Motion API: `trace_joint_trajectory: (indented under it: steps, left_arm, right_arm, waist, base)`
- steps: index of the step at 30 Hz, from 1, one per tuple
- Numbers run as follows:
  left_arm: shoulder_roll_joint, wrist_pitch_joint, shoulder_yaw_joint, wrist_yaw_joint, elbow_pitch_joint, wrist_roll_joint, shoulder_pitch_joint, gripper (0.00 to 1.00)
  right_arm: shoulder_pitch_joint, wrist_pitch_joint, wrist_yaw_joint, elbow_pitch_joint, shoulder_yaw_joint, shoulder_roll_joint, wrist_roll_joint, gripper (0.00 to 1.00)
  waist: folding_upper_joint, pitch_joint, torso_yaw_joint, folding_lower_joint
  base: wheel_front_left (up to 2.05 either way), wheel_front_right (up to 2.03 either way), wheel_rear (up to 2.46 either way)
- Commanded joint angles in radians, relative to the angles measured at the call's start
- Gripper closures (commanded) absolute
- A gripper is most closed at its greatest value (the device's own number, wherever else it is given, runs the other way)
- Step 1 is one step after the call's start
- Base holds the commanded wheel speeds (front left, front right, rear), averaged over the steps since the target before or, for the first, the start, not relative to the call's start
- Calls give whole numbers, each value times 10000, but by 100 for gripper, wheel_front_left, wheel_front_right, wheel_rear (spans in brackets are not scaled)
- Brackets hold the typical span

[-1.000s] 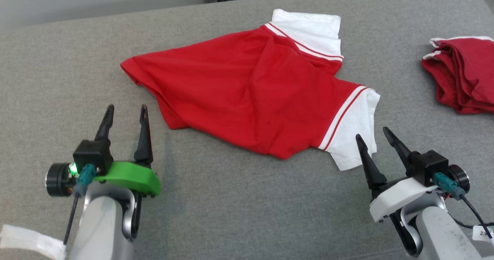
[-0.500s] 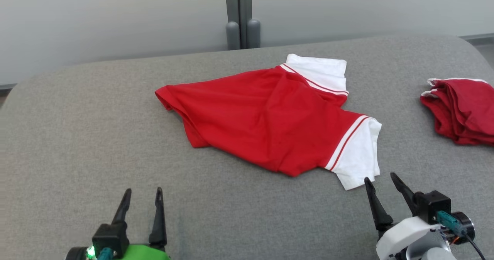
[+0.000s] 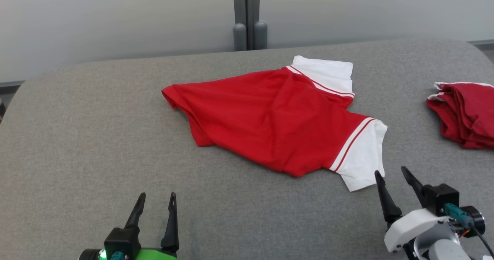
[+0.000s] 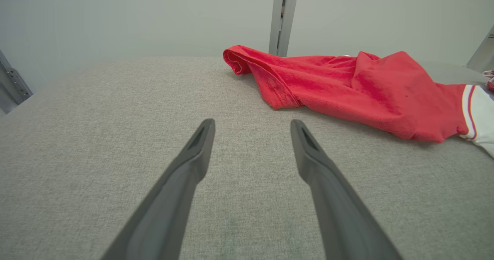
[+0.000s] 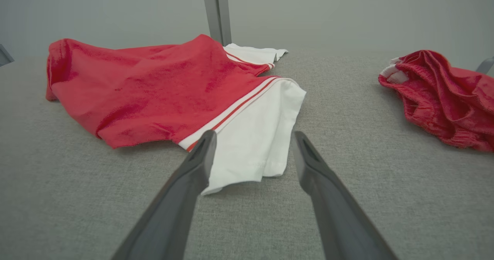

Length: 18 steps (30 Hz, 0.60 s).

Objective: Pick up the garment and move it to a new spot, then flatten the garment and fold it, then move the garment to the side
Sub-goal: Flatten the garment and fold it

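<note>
1. Garment (image 3: 270,121): red shirt, white striped sleeves. It lies rumpled and partly spread at the middle of the grey padded surface (image 3: 77,144). Nothing grips it.
2. Right gripper (image 3: 389,170): jaws wide apart, empty, low over the surface, fingertips just beside the hem of the near white sleeve (image 3: 362,156).
3. Left gripper (image 3: 157,194): jaws wide apart, empty, well apart from the garment's red body, at the near left.
4. Red cloth pile (image 3: 463,113): bunched at the surface's right edge, apart from the garment.
5. Grey post (image 3: 249,17): upright behind the surface, against a pale wall.
</note>
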Motion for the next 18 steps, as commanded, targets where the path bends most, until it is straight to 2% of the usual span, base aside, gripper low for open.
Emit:
trace_joint_trajectory:
  steps: [1,10,18]
  left_arm:
    - [30,2,-21,-40,-14,-19,-231,0]
    - [31,2,-331,-180,73,-1,-841,0]
    - [31,2,-509,-318,96,-38,-1089,0]
  right_arm:
    - [-236,-44,-17,96,-112,-86,-134,0]
    - [-1738,-43,-17,1636,-1016,3,-1190,0]
    - [-2088,-43,-17,2497,-1812,300,-1793,0]
  waist:
    - [0,246,-4,0]
    - [0,1098,173,0]
    - [0,1439,399,0]
  base:
    - [0,0,0]
    - [0,0,0]
    - [0,0,0]
